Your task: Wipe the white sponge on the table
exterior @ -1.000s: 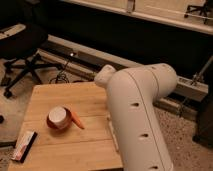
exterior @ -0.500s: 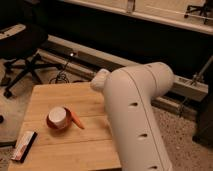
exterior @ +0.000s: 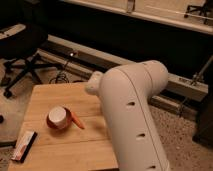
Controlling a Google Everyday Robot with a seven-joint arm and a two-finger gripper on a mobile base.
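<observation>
The table [exterior: 55, 95] is small with a light wooden plank top and fills the lower left. My big white arm [exterior: 132, 117] rises from the bottom and covers the table's right part. Its rounded end [exterior: 93, 83] points left over the table's far edge. My gripper does not show in this view; it is hidden behind the arm or out of frame. No white sponge shows.
A red cup with a white inside [exterior: 58, 118] lies on the table with an orange carrot [exterior: 77, 120] touching its right side. A flat packet [exterior: 24, 145] lies at the table's left front edge. An office chair [exterior: 22, 47] stands at the back left. A low ledge [exterior: 75, 55] runs behind the table.
My arm has swung a little to the left over the table's far edge. The cup, carrot and packet have not moved.
</observation>
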